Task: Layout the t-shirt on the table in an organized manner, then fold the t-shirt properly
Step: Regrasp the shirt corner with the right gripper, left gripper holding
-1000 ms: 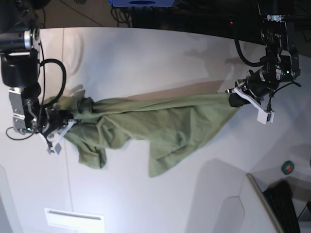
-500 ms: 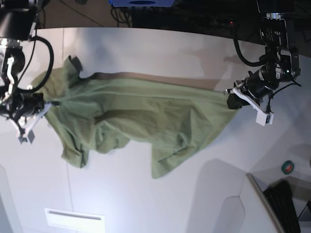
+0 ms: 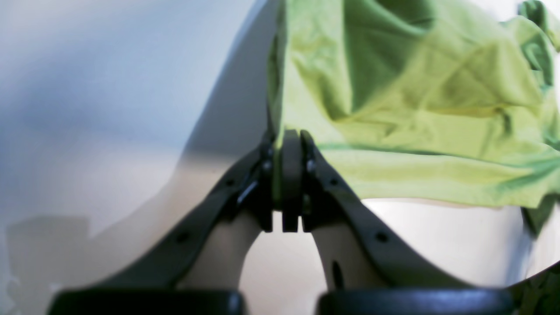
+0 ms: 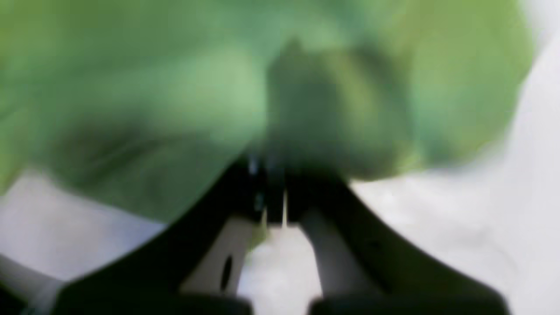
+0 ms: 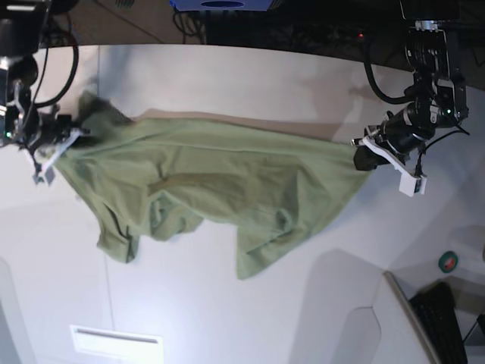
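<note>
The right fingers [image 5: 67,139], clamped on the shirt [image 5: 212,182], had swung outward, spreading it across the surface [image 5: 227,83]; the left fingers [image 5: 364,155] gripped the opposite corner. Layout advanced; wrinkles remained.

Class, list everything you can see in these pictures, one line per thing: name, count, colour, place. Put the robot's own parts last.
t-shirt: one, olive green, stretched across the table between the two grippers, lower part bunched and wrinkled.
table: one, white, under the shirt, filling most of the base view.
label: one, white rectangle, on the table near the bottom edge, at the left of the base view.
round object: one, green with a red spot, on the grey surface at the right of the base view.
keyboard: one, black, bottom right corner of the base view.
right gripper: one, black, shut on the t-shirt's end at the left of the base view.
left gripper: one, black, shut on the t-shirt's opposite end.
</note>
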Controlling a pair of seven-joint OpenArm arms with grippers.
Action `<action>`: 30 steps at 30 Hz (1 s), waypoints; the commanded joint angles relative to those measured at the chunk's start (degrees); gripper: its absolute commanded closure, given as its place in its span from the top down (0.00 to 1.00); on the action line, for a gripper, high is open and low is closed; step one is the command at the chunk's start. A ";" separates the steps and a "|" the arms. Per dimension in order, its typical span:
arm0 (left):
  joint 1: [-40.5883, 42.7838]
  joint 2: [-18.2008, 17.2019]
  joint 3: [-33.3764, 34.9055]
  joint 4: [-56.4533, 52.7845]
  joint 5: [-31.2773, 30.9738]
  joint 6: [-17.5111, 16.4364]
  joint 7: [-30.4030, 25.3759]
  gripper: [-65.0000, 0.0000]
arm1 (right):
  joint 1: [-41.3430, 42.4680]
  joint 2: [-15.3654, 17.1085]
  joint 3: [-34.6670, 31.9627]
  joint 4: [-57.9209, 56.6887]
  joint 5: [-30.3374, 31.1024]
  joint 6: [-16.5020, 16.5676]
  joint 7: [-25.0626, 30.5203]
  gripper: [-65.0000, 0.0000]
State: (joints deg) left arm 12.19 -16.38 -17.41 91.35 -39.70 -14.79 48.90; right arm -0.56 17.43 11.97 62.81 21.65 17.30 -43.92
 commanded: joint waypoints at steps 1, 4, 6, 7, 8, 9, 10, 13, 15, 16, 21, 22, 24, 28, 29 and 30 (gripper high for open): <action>-0.19 -0.54 -0.22 1.00 -0.69 -0.03 -0.69 0.00 | 0.69 0.90 -1.55 -4.12 -2.44 -1.34 -1.66 0.00; 0.17 -0.45 -0.22 1.00 -0.69 -0.03 -0.69 0.00 | 6.23 3.45 -5.68 -11.33 -2.44 -1.34 1.59 0.00; 0.17 -0.37 -0.22 0.91 -0.69 -0.03 -0.69 0.00 | 9.83 4.77 -8.58 -13.88 -2.44 -1.34 2.12 0.00; 0.17 -0.28 -0.22 1.00 -0.69 -0.03 -0.69 0.00 | 10.89 5.21 -9.37 -13.88 -2.44 -1.34 1.50 0.00; 0.25 -0.01 -0.22 1.00 -0.78 -0.03 -0.69 0.00 | 11.59 5.47 -9.64 -13.44 -2.35 -1.34 -0.34 0.00; 0.69 0.43 -0.22 1.00 -0.78 -0.03 -0.69 0.00 | 11.50 6.09 -8.58 -11.60 -2.26 -1.34 -2.98 0.00; 0.96 0.51 -0.22 1.00 -0.78 -0.03 -0.69 0.00 | 10.71 6.17 -6.38 -8.34 -2.26 -1.34 -5.35 0.00; 0.96 0.95 -0.22 0.82 -0.69 -0.03 -0.69 0.00 | 4.03 5.03 1.70 4.23 -2.26 -1.34 -9.49 0.00; 0.96 1.22 -0.22 0.91 -0.69 -0.03 -0.69 0.00 | 0.25 2.92 7.07 12.75 -2.18 -1.26 -11.68 0.00; 0.87 1.22 -0.22 1.00 -0.69 -0.03 -0.69 0.00 | -0.98 1.95 9.53 15.57 -2.18 -1.17 -12.39 0.00; 0.87 1.22 -0.22 0.91 -0.69 -0.03 -0.69 0.00 | -5.99 -4.64 22.98 26.29 -2.09 -0.82 -15.29 0.00; 0.87 1.22 -0.22 0.91 -0.69 -0.03 -0.69 0.00 | -6.34 -6.05 25.26 27.44 -2.09 0.15 -16.08 0.00; 0.87 1.22 -0.22 0.82 -0.69 -0.03 -0.69 0.00 | -6.87 -8.86 29.48 28.84 -2.09 4.55 -18.01 0.21; 0.87 1.22 -0.22 0.82 -0.69 -0.03 -0.69 0.00 | -7.05 -13.96 37.48 29.37 -2.09 15.89 -22.32 0.62; 0.87 1.22 -0.22 0.82 -0.69 -0.03 -0.69 0.00 | -7.05 -14.93 38.71 29.19 -2.09 18.44 -22.67 0.64; 0.78 1.22 -0.22 0.82 -0.69 -0.03 -0.69 0.00 | -7.13 -15.54 39.77 29.11 -2.09 20.19 -22.67 0.63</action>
State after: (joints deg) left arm 13.39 -14.50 -17.34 91.29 -39.48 -14.76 49.10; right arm -7.68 0.56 51.29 91.09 19.44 37.47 -67.05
